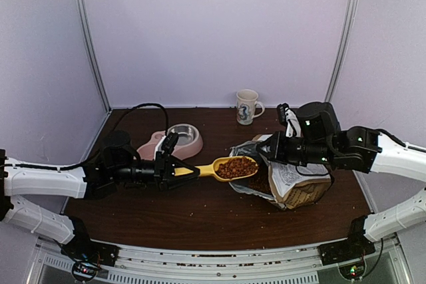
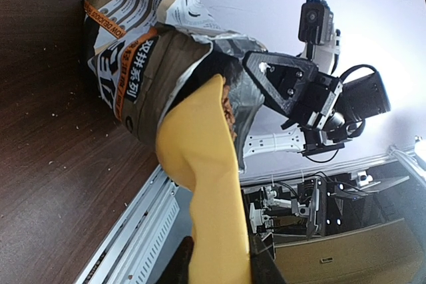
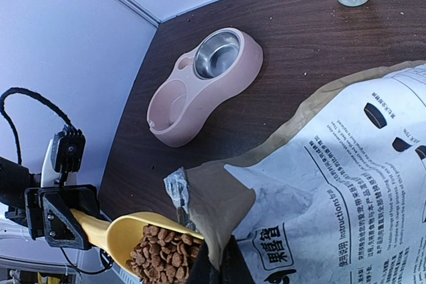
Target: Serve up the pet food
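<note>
Above the dark wooden worktop point(image 1: 200, 211), right at the mouth of the tan-and-white printed bag point(image 1: 303, 187), a yellow plastic scoop point(image 1: 210, 169) is held level, its handle clamped in the left jaws. A heap of small reddish-brown pet food point(image 1: 234, 167) pellets is carried in its bowl. The bag's open rim is pinched tight in the right jaws. Behind, a pink double feeder point(image 1: 152, 145) with a steel bowl and a printed white mug point(image 1: 247, 106) are seen.
</note>
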